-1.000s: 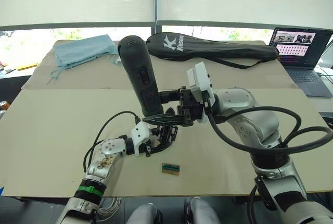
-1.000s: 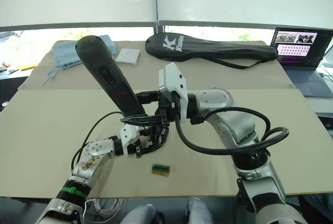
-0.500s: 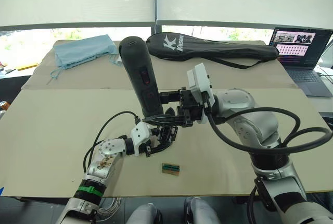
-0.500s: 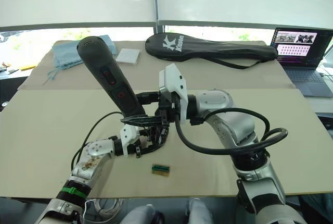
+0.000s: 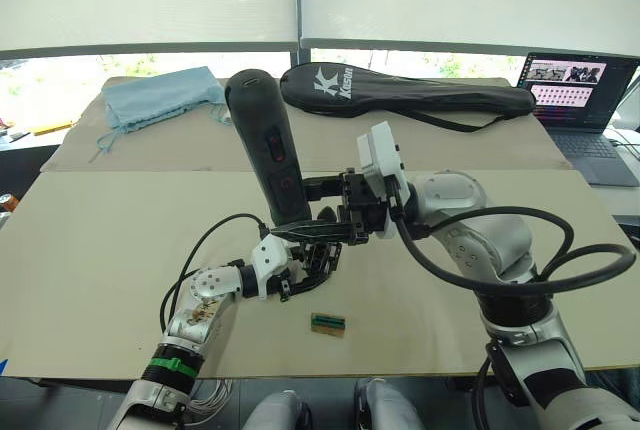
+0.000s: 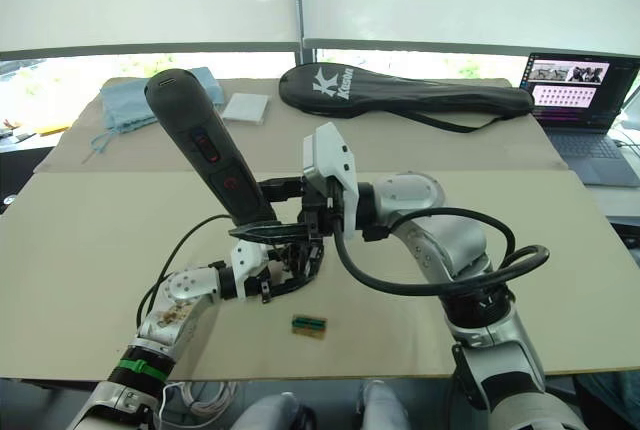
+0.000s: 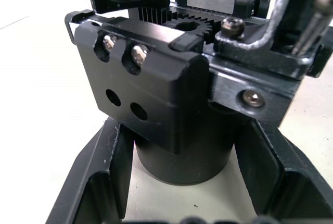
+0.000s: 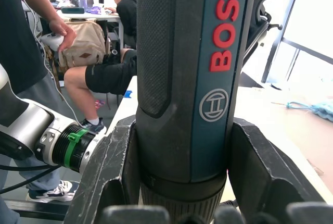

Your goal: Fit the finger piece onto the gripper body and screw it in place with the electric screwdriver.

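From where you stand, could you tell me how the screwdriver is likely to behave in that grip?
Probably top-heavy: the screwdriver is gripped low by the right gripper, its long body leaning above. It looks stiff. The textured casing should resist slipping. Pressing down may tip the gripper body, though the left gripper braces it.

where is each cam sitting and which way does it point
Left eye view: on the head, looking forward and down at the table; both arms show, the right gripper holding the electric screwdriver.
Right eye view: the other head eye, same scene.
Left wrist view: along the left gripper, whose fingers flank the gripper body.
Right wrist view: along the right gripper's fingers, clamped on the screwdriver; people sit behind.
Shared: both eye views show the small box.
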`<state>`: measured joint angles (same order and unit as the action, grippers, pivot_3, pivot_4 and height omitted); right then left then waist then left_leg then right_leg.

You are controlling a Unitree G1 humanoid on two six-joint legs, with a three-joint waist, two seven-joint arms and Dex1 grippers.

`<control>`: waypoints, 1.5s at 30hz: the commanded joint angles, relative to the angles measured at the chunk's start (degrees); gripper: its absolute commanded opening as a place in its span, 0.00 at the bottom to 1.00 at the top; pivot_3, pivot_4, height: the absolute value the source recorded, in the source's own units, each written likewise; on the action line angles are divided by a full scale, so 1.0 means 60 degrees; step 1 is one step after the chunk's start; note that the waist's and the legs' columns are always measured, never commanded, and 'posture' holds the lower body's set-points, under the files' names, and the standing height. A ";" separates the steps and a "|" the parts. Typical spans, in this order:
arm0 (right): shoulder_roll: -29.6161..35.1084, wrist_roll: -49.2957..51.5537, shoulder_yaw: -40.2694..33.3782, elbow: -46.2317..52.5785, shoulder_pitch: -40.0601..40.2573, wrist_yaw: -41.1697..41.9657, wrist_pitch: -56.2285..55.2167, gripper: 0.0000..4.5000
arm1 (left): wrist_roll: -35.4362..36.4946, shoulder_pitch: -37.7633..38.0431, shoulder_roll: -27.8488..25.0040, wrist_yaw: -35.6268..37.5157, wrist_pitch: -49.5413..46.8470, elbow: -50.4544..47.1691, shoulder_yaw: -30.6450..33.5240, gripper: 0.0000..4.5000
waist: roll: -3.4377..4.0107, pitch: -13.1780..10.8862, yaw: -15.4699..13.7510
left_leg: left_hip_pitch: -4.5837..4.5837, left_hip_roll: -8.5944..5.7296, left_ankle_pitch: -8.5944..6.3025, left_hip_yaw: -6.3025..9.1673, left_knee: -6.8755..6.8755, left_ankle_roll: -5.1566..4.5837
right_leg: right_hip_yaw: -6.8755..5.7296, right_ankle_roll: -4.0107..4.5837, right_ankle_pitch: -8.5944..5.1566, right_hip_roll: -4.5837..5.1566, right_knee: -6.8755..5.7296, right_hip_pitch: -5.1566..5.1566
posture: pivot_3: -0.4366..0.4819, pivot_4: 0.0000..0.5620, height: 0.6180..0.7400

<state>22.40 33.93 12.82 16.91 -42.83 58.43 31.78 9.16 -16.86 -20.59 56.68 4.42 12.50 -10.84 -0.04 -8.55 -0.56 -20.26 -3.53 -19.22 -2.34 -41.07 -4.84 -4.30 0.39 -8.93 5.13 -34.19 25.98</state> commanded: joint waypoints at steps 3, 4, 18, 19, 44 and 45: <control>-0.0111 0.0161 -0.0187 0.0438 -0.0085 -0.0087 -0.0071 0.43 | -0.0202 0.0315 -0.0042 -0.0006 -0.0347 0.0286 -0.0298 0.51 | 0.0000 0.0000 0.0000 | 0.0000 0.0000 0.0000 0.0000 0.0000 0.0000 | -0.0001 0.0000 0.0000 0.0000 0.0000 0.0000 | 0.48 0.27 1.00; -0.0113 0.0149 -0.0182 0.0430 -0.0080 -0.0084 -0.0077 0.43 | -0.0201 0.0315 -0.0041 -0.0008 -0.0349 0.0284 -0.0299 0.51 | 0.0000 0.0000 0.0000 | 0.0000 0.0000 0.0000 0.0000 0.0000 0.0000 | -0.0001 0.0000 0.0000 0.0000 0.0000 0.0000 | 0.48 0.27 1.00; -0.0211 -0.0109 -0.0259 0.0105 0.0374 -0.0221 -0.0399 0.43 | -0.0200 0.0302 -0.0042 -0.0041 -0.0447 0.0198 -0.0307 0.51 | 0.0001 0.0001 -0.0002 | 0.0005 -0.0001 0.0000 0.0000 0.0000 0.0000 | -0.0004 0.0000 0.0000 -0.0001 0.0000 -0.0005 | 0.48 0.27 1.00; -0.0218 -0.0122 -0.0258 0.0094 0.0392 -0.0227 -0.0420 0.43 | -0.0198 0.0301 -0.0047 -0.0039 -0.0449 0.0196 -0.0306 0.51 | 0.0001 0.0001 -0.0002 | 0.0005 -0.0001 0.0000 0.0000 0.0000 0.0000 | -0.0004 0.0000 0.0000 -0.0001 0.0001 -0.0005 | 0.48 0.27 1.00; -0.0617 -0.0346 -0.0011 -0.0353 0.0967 -0.0698 -0.0474 0.43 | -0.0151 0.0237 -0.0102 0.0026 -0.0526 0.0228 -0.0270 0.51 | 0.0006 0.0006 0.0010 | 0.0035 0.0002 0.0001 0.0000 0.0004 0.0003 | -0.0018 0.0000 -0.0001 -0.0009 0.0003 -0.0037 | 0.48 0.27 1.00; -0.0611 -0.0350 -0.0008 -0.0369 0.0981 -0.0718 -0.0471 0.43 | -0.0149 0.0241 -0.0103 0.0026 -0.0530 0.0221 -0.0269 0.51 | 0.0006 0.0006 0.0010 | 0.0045 0.0002 0.0001 0.0000 0.0007 0.0004 | -0.0017 0.0000 -0.0001 -0.0009 0.0006 -0.0046 | 0.48 0.27 1.00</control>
<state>18.68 32.57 12.37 15.27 -37.70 54.50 28.07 9.23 -16.69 -20.68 56.29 3.04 12.13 -10.88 0.00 -8.51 -0.50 -19.90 -3.51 -19.21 -2.34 -40.99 -4.82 -4.40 0.39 -8.93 5.08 -34.13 25.61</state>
